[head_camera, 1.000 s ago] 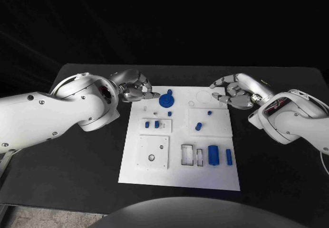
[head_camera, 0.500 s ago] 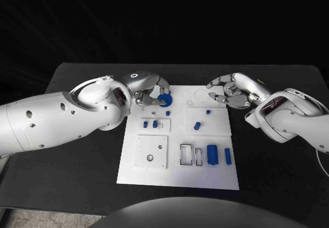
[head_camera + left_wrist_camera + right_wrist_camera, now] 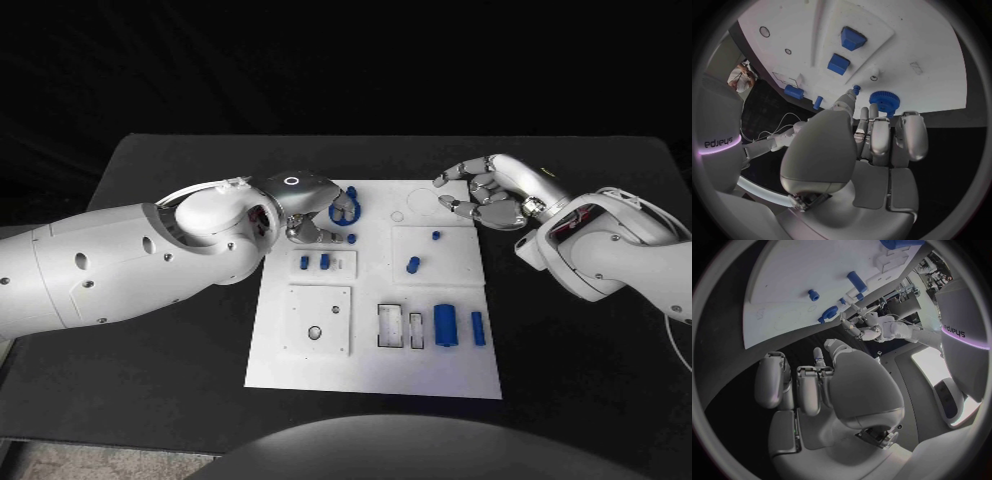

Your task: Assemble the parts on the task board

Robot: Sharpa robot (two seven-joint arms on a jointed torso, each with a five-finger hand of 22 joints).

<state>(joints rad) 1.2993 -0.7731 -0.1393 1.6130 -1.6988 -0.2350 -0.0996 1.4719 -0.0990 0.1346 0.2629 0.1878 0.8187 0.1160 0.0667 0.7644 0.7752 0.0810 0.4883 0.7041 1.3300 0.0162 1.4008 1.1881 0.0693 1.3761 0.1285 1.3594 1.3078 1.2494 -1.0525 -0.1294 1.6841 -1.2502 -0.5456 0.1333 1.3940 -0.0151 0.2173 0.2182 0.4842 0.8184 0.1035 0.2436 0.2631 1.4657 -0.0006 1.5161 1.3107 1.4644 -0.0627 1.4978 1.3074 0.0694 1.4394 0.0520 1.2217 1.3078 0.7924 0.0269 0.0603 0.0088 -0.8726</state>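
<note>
Up at the far end of the task board [image 3: 447,375], near its left side, sits the blue gear [image 3: 346,211], and my left hand [image 3: 306,207] is right over it, fingers reaching down beside the gear; from my left wrist I see my fingertips [image 3: 879,116] just at the gear's [image 3: 884,99] toothed rim, but I cannot tell whether they actually grip it or only touch it. Just beside my hand on the board lies a small blue peg [image 3: 351,238]. Closer to me, two blue blocks [image 3: 315,262] stand in a raised white square. At the near right lie two blue cylinders [image 3: 462,327]. My right hand [image 3: 490,195] hangs over the board's far right corner, fingers curled in and holding nothing.
</note>
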